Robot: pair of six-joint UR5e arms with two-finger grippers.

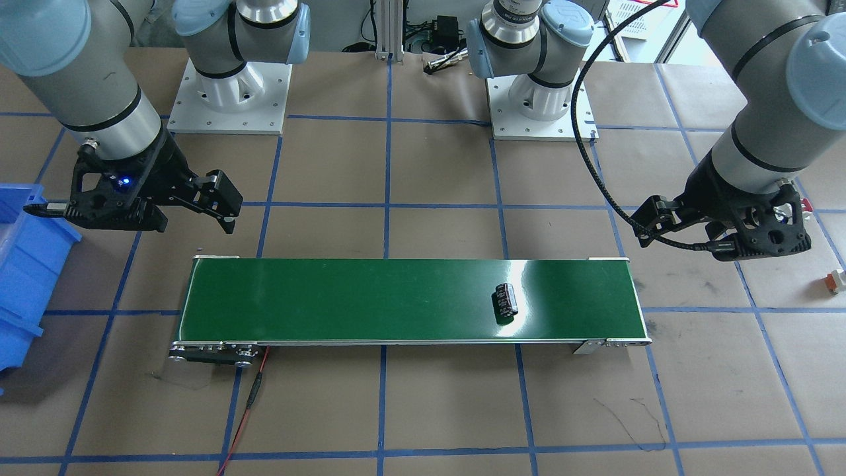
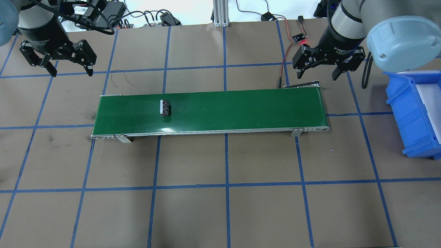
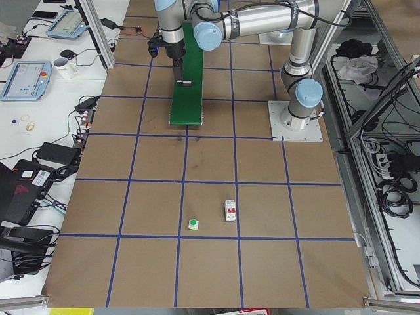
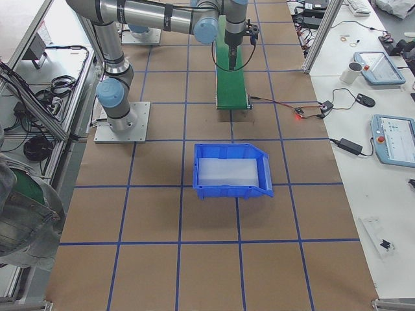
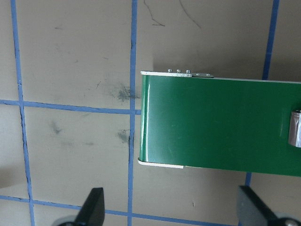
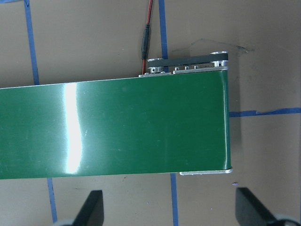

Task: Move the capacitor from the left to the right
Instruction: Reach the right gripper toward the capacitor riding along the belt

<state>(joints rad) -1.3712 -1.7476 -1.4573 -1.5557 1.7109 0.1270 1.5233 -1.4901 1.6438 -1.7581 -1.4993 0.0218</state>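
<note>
Capacitor [image 2: 164,107] on green conveyor belt [image 2: 241,110], left end; left gripper [image 2: 71,70] and right gripper [image 2: 317,74] apart from it, fingers spread; wrist lettering illegible.

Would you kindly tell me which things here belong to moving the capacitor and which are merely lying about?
Job: small ribbed black capacitor, long green conveyor belt, open left gripper, open right gripper, probably blue plastic bin.
Lying about: white block with red switch, small green-topped white part, tiny orange-and-white part.

Opposed steep table [image 2: 189,213] views, distant end views, wrist cameras close above belt [image 2: 241,106].
</note>
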